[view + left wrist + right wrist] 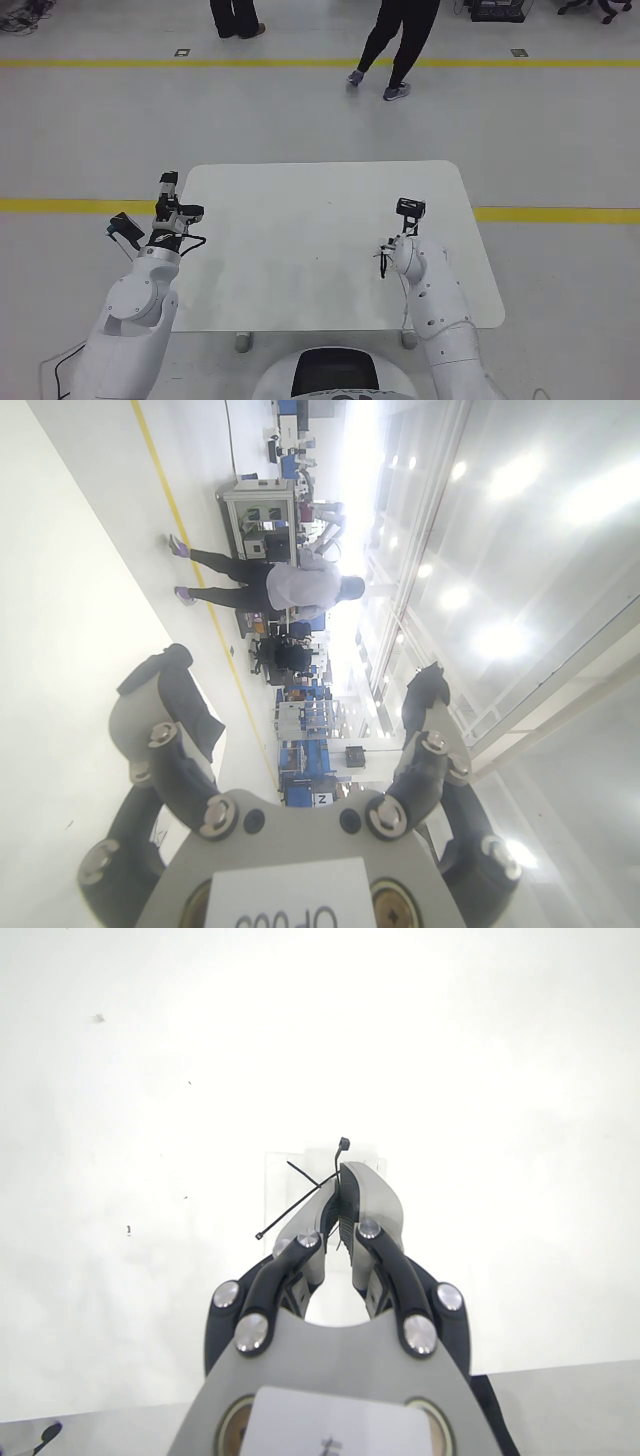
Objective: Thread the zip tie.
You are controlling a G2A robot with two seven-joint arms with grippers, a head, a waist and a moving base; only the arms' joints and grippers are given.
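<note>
The right tool (342, 1178) is clenched on the black zip tie (300, 1204), its two fingers (372, 1198) pressed together at the tips with the strap pinched between the ribbed pads. A short curved piece with a square head rises just past the fingertips. A longer straight strand slants away from the grip to one side and ends in a small knob, and a thin pointed tail crosses that strand near the tips. I cannot tell whether these strands belong to one tie or two. Behind the fingertips a faint clear rectangular sheet (276, 1178) lies flat on the white table (150, 1078), which carries a few tiny dark specks. In the top view the right tool (410, 209) sits right of centre in the frame, over the right part of the table (300, 210) and pointing mostly down at it. The left tool (302, 665) is released, its fingers spread wide with nothing between them, and it points out into the room. In the top view the left tool (168, 190) stands at centre left of the frame, just at the table's left edge. Beyond the table, a yellow line (560, 214) crosses the pale floor (320, 110).
</note>
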